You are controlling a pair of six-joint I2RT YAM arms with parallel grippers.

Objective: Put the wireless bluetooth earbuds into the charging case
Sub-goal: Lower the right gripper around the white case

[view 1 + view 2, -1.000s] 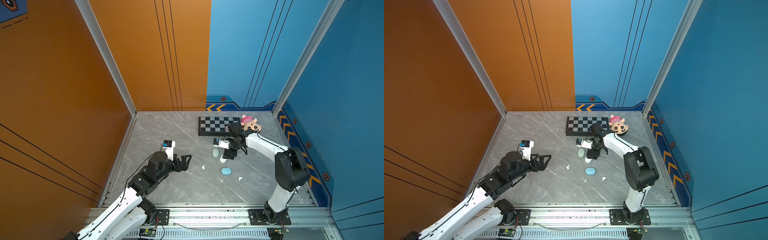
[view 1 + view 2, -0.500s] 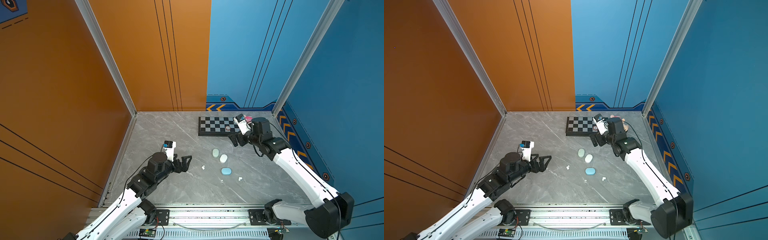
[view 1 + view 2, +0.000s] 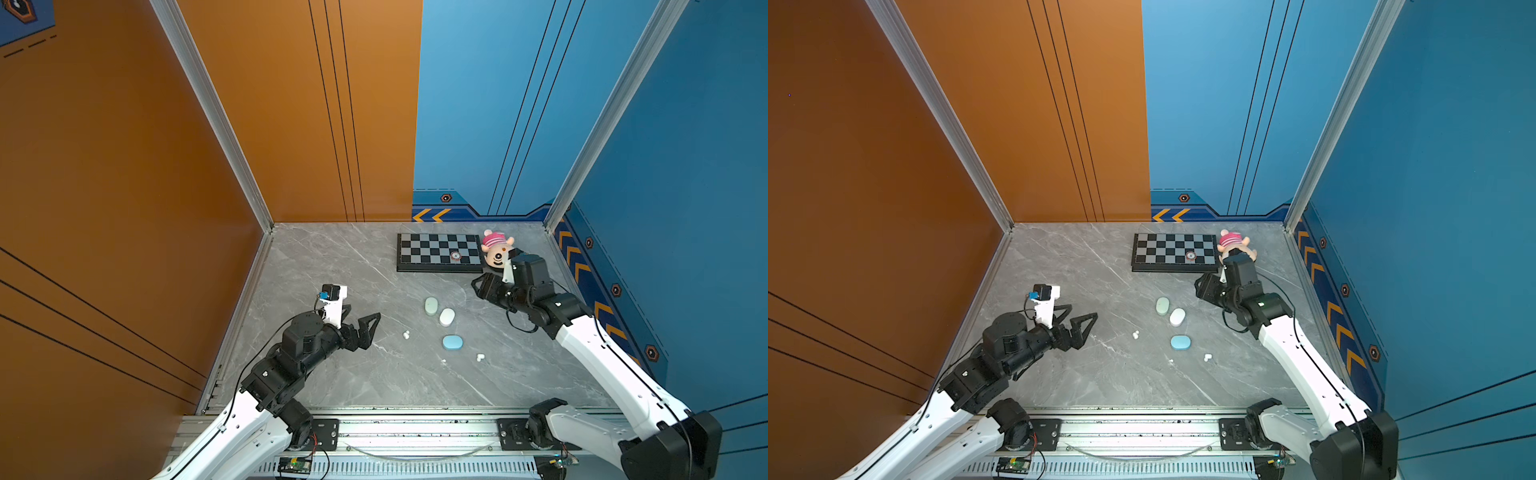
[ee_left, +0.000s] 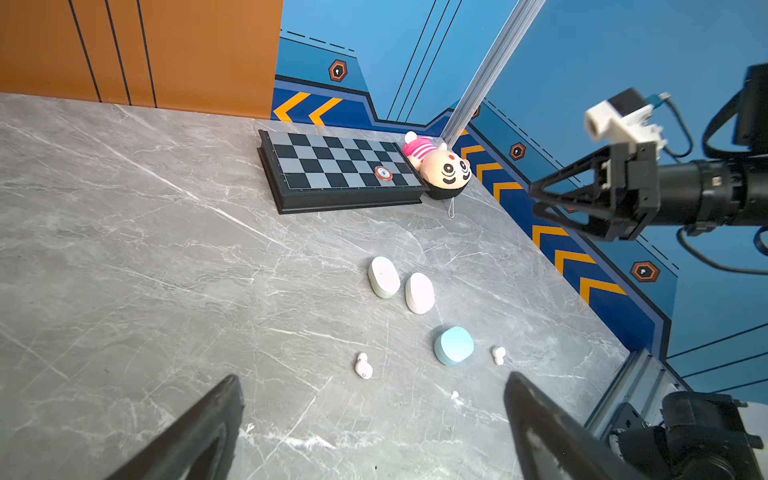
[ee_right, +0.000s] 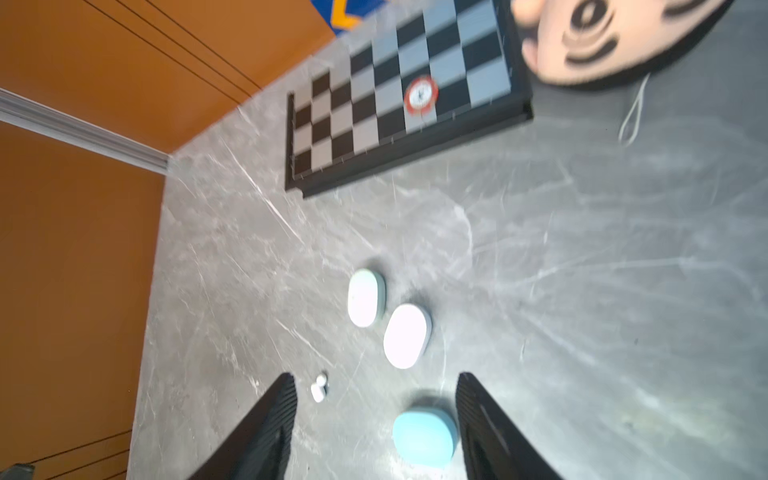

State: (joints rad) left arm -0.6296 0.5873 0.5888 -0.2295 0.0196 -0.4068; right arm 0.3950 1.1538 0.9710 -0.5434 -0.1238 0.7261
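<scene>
- Your left claw stands wide open, empty;
- your right claw is open too, holding nothing;
- one earbud lies on the table near your left claw; another earbud beside the blue case.

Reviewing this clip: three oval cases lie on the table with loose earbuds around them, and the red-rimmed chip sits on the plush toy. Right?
No: the red-rimmed chip sits on the chessboard, not on the plush toy. The left wrist view shows this plainly. The rest stands.
</scene>
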